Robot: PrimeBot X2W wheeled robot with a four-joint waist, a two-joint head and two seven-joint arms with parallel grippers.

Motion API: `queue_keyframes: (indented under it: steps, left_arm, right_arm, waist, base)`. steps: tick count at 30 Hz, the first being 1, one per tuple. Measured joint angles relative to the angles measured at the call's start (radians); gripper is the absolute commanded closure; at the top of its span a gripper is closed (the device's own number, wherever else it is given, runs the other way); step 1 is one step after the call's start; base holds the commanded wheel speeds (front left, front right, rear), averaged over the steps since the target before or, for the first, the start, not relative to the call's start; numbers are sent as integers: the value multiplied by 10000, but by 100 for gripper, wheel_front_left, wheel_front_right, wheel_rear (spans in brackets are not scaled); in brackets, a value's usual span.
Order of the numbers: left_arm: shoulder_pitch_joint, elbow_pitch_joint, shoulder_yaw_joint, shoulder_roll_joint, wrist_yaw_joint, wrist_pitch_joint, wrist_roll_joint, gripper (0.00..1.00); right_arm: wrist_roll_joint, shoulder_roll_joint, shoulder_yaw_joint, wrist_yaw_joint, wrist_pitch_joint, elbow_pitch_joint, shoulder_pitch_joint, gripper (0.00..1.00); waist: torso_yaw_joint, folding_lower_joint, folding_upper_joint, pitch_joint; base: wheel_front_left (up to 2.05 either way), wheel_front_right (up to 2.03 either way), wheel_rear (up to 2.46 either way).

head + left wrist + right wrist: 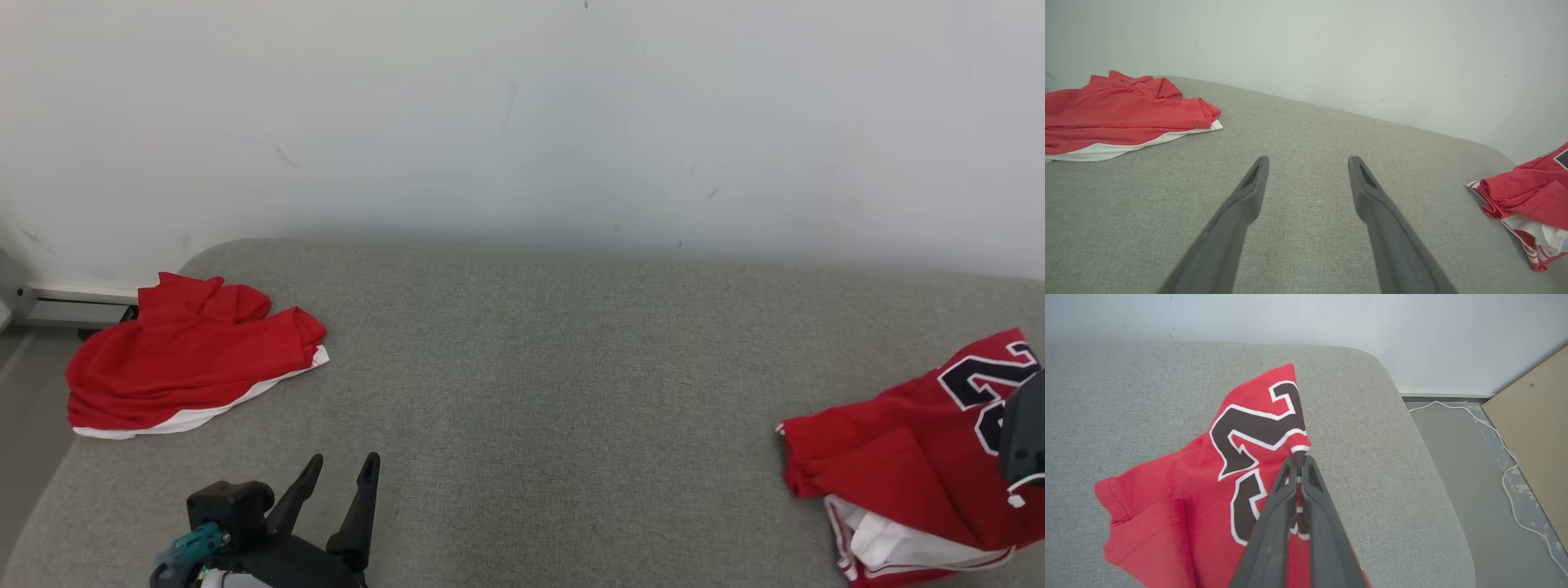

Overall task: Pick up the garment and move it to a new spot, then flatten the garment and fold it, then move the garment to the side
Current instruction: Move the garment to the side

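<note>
**Right claw (1299,456) clamps numbered jersey (1180,486)**

Clenched on a fold beside the black numeral, the right claw grips the red jersey lying at the grey cushion's (555,367) right end. The left claw (1308,161) hangs spread wide and empty, near left; another red garment (192,359) lies far left.

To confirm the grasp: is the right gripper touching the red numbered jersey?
Touching. The right wrist view shows the right gripper shut on a raised fold of the red numbered jersey, with cloth pinched between its fingertips.
</note>
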Motion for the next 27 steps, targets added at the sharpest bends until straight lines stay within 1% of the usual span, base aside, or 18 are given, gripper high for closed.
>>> queue_keyframes:
  steps: [7,13,16,27]
  left_arm:
    - [-1,-84,-65,-6,-6,2,2,0]
    - [-2,-163,-111,19,-13,6,4,0]
    - [-8,-174,-111,21,-13,36,4,0]
    - [-119,-186,-192,-4,-17,104,19,0]
  right_arm:
    - [-698,-270,-198,0,-92,-54,-125,100]
    - [-1072,-874,-33,0,-566,-6,-382,100]
    - [-1143,-995,44,25,-662,25,-548,100]
    - [-1409,-1101,107,27,-997,462,-716,100]
  waist:
    - [-78,0,-1,89]
    - [-95,0,-1,264]
    - [-100,1,0,339]
    - [-109,1,0,769]
  base:
    - [0,0,0]
    - [0,0,0]
    - [0,0,0]
    - [0,0,0]
